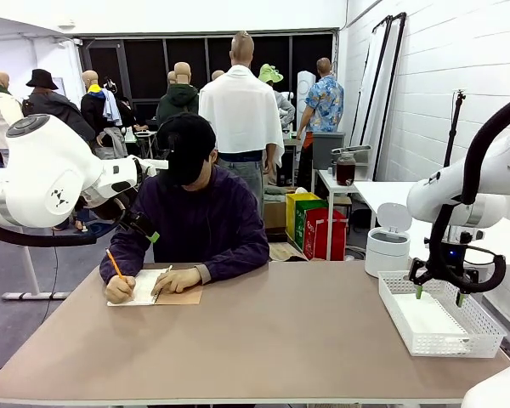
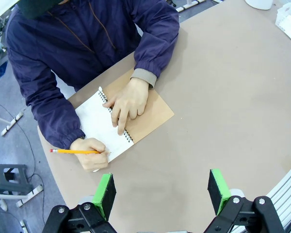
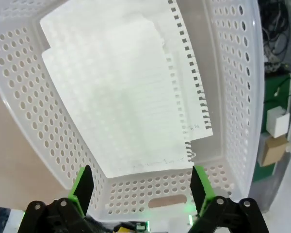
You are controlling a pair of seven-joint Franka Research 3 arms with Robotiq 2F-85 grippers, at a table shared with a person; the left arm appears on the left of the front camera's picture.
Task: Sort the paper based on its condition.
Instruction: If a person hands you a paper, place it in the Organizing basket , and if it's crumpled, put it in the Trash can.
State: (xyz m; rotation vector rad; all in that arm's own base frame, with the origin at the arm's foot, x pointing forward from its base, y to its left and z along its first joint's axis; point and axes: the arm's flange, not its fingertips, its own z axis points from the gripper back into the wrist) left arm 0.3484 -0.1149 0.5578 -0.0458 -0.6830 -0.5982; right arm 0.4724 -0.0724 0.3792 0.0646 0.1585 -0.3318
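**Sheets down in the basket, claw wide above them**

From the front, the right claw [image 1: 437,295] hung just over the white basket [image 1: 446,346] at the right end of the desk [image 1: 272,340], its fingers apart and nothing between them. The paper [image 1: 425,319] lay flat on the basket floor. Across the desk a person bent over a notebook [image 1: 144,287], pencil [image 1: 114,263] in hand. The left arm [image 1: 51,174] stood raised beside that person, well away from the basket.

Looking down from the left wrist, the left claw [image 2: 161,180] was spread wide and empty, high above the desk. Below it the writing hand [image 2: 89,150] rested on the open page and the other hand [image 2: 131,102] pressed on the spiral binding.

From the right wrist, loose white sheets overlapped slightly askew inside the basket, their ragged hole edges to the picture's right. The green fingertips [image 3: 85,187] stood over the near wall, clear of the paper.

To my eye the drop was made, and the care now lay in leaving. The claw would best rise straight up with its fingers wide, so no pad caught a ragged edge or the perforated wall. A sideways pull could drag the top sheet along. The next page looked far from ready, so there was no cause to hurry.
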